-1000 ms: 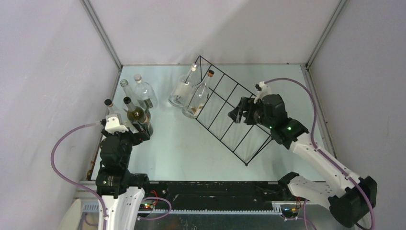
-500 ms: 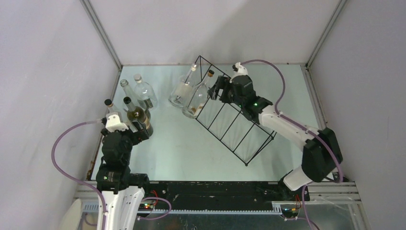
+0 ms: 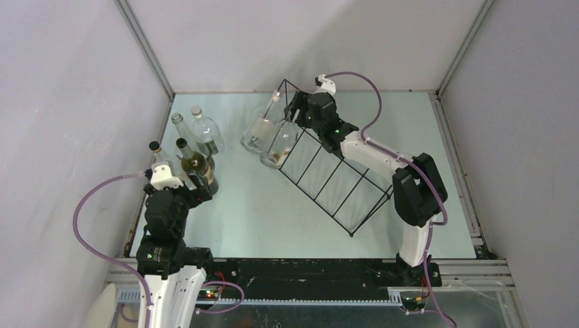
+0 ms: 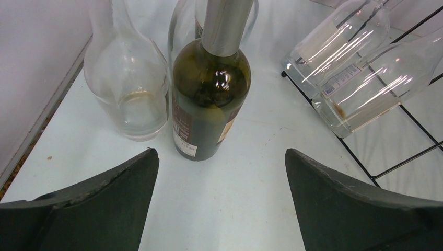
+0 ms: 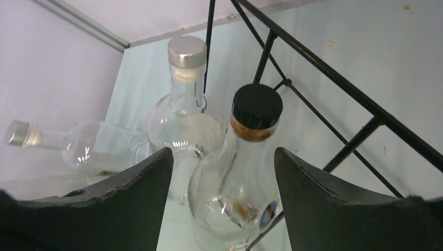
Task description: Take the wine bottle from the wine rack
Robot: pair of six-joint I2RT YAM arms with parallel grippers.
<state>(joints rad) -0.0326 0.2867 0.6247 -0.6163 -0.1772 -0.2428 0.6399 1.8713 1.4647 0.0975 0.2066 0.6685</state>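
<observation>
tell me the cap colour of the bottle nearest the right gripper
Black cap, clearest in the right wrist view.

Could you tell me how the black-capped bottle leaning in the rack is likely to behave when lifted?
The bottle looks like clear glass, so probably slippery and breakable. It seems nearly empty, with only brownish residue, so likely light. It leans in the rack beside a silver-capped bottle, so it may swing or knock that neighbour when lifted.

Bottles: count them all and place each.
6: three clear bottles and one dark bottle stand at left; two clear ones lean in the wine rack's far end.
</observation>
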